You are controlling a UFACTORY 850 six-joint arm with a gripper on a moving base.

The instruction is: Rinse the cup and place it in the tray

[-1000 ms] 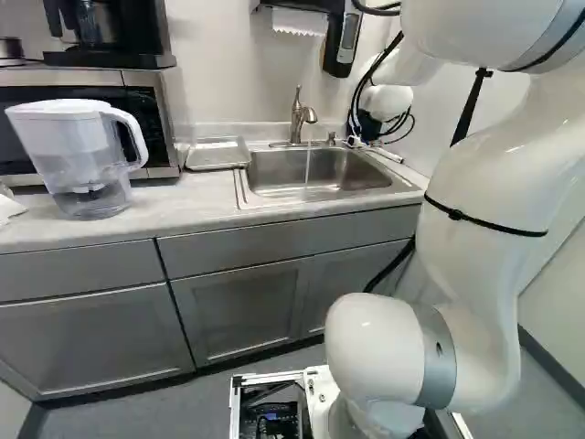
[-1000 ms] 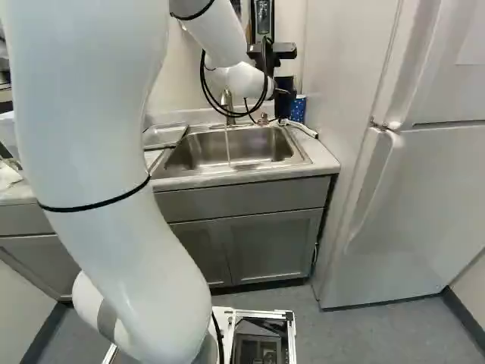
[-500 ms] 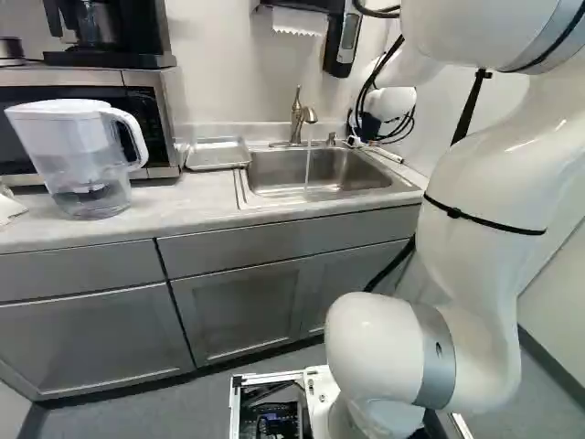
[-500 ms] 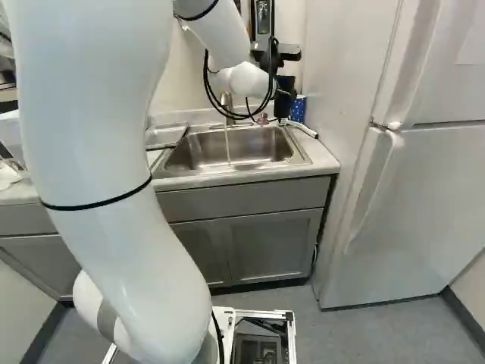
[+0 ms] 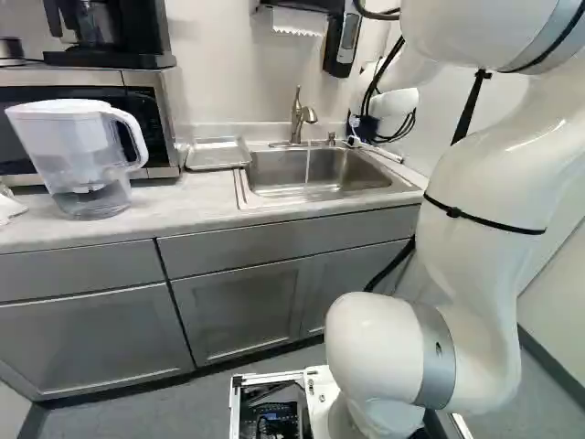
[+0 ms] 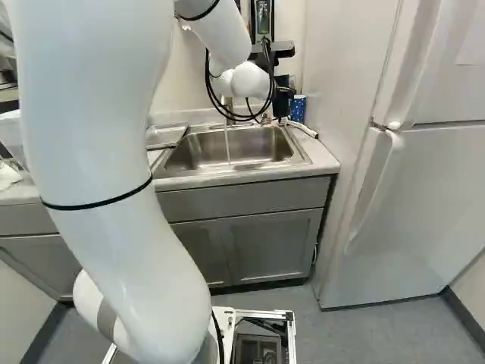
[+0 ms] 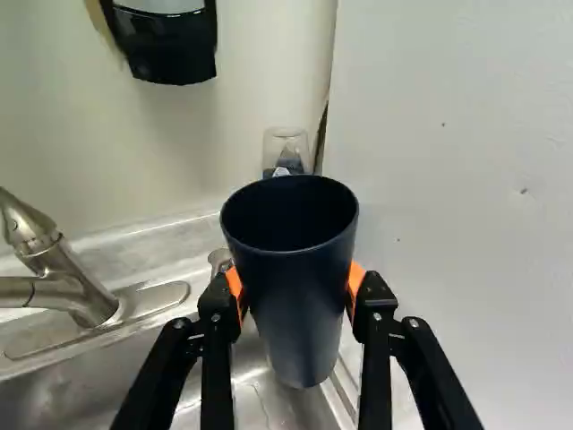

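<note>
Fingers (image 7: 215, 309) shut on the smooth, tapered dark-blue cup (image 7: 300, 305), pads spread to its width, mouth up above the sink's far right part; interior too dark to read. Thin water stream (image 5: 308, 169) runs into the steel sink (image 5: 242, 190); shallow tray (image 5: 217, 154) left of it on the counter (image 5: 183, 203).

From where I stood, a pale wall (image 5: 219, 55) rose behind a light countertop (image 5: 169, 208), with grey cabinets (image 5: 238, 306) and their framed doors below. At the left of the left base view sat a microwave (image 5: 151, 80), a black coffee maker (image 5: 110, 60) on top. A white refrigerator (image 6: 424, 205) stood at the right of the right base view, soft light on its front, above grey flooring (image 6: 379, 334) edged by dark baseboard (image 6: 462, 318).
</note>
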